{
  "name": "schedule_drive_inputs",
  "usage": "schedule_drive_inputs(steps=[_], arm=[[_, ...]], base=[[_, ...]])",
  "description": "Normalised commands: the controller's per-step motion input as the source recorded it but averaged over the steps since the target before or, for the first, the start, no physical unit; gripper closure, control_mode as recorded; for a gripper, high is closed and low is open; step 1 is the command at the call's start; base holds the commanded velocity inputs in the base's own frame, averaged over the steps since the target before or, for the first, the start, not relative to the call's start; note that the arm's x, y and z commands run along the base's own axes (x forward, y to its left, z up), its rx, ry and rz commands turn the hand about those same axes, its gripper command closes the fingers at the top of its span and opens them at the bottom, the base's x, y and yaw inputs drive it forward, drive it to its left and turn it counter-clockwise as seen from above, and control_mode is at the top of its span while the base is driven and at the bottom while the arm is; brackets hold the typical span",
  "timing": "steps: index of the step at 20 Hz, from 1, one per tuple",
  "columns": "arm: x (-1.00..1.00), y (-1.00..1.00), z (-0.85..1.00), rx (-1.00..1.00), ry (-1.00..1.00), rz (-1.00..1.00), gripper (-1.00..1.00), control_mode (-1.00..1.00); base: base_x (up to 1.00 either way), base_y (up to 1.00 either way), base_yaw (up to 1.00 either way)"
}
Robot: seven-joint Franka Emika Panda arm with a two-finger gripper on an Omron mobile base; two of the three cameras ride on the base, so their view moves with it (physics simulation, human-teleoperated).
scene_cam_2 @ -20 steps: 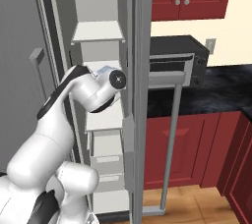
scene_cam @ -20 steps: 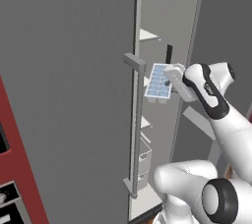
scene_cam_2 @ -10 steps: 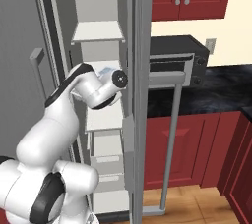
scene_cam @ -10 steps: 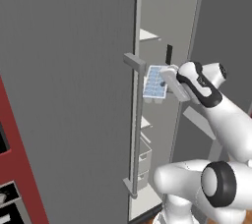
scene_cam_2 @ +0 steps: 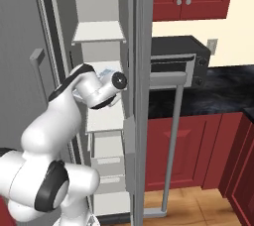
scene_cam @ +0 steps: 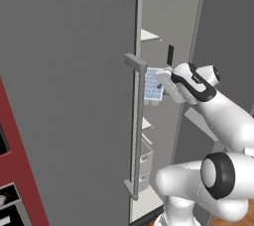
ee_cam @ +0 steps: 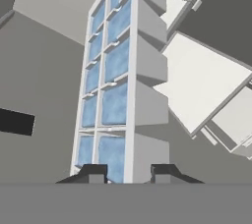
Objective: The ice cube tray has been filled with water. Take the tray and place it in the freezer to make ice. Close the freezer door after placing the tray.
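Ice cube tray (ee_cam: 120,85) carried at the open freezer (scene_cam_2: 99,31).
Gripper (ee_cam: 128,173) clamps the tray's near rim; white shelves (ee_cam: 206,78) lie beyond the fingertips.

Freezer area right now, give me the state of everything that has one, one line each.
Freezer door: swung open.
Freezer: open, white shelves showing.
Ice cube tray: gripped at one end, carried roughly level, not yet on a shelf.
Water: pale blue in the cells.
End effector: shut on the tray's rim.
Toaster oven: door closed.

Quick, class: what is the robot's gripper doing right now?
Gripper: closed on the ice cube tray, holding it inside the open freezer.
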Motion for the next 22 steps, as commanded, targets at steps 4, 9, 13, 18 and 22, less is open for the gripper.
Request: schedule_drive_inputs(steps=[4,9,13,18,22], arm=[[0.21,0.03,-0.03,0.0,0.0,0.0,1.0,-1.0],[0.24,0.01,0.0,0.0,0.0,0.0,1.0,-1.0],[0.26,0.02,0.0,0.0,0.0,0.0,1.0,-1.0],[0.26,0.06,0.0,-0.01,0.0,0.0,1.0,-1.0],[0.17,0.15,0.0,-0.04,-0.03,0.0,1.0,-1.0]], base=[[0.0,0.0,0.0],[0.0,0.0,0.0],[0.0,0.0,0.0],[0.0,0.0,0.0],[0.0,0.0,0.0]])
